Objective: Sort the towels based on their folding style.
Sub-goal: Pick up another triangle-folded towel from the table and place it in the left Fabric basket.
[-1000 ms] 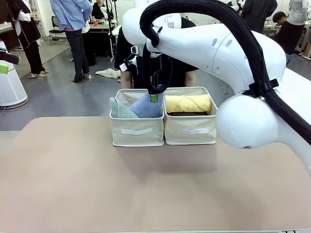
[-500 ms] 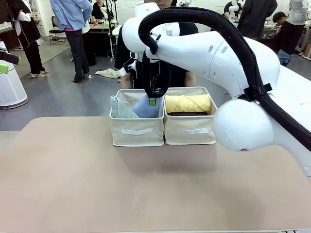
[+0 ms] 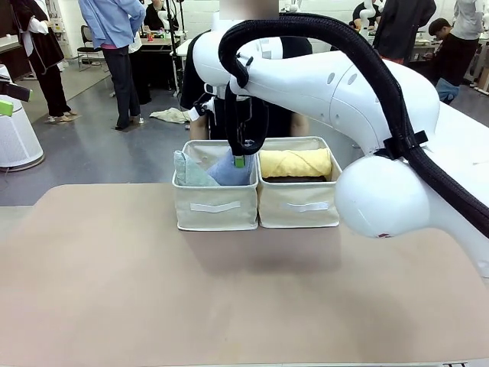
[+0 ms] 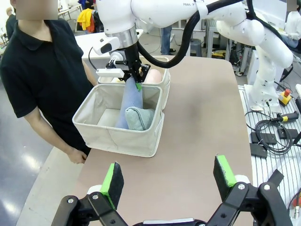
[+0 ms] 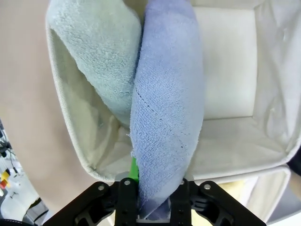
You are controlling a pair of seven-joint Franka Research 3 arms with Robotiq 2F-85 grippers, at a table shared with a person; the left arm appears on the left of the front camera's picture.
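A lavender-blue cone-folded towel (image 3: pixel 228 170) (image 5: pixel 167 117) stands tilted in the left beige bin (image 3: pixel 215 208), leaning against a pale mint-green towel (image 3: pixel 187 172) (image 5: pixel 99 52) (image 4: pixel 139 117). My right gripper (image 3: pixel 240 158) (image 5: pixel 153 207) (image 4: pixel 136 77) reaches down into that bin with the lavender towel's (image 4: pixel 131 96) upper end between its jaws; whether they still clamp it is unclear. A yellow rolled towel (image 3: pixel 295 163) lies on a dark one (image 3: pixel 294 180) in the right bin (image 3: pixel 299 206). My left gripper (image 4: pixel 168 176) hovers open above the table, away from the bins.
A person in a black shirt (image 4: pixel 42 70) stands right behind the bins at the far table edge. The right arm's big white links and black hose (image 3: pixel 367 115) arch over the table's right half. Cables and a stand (image 4: pixel 273 136) lie on a metal platform beside the table.
The right arm has lowered the lavender-blue towel slightly deeper into the left bin and then held still. The left gripper has not moved.
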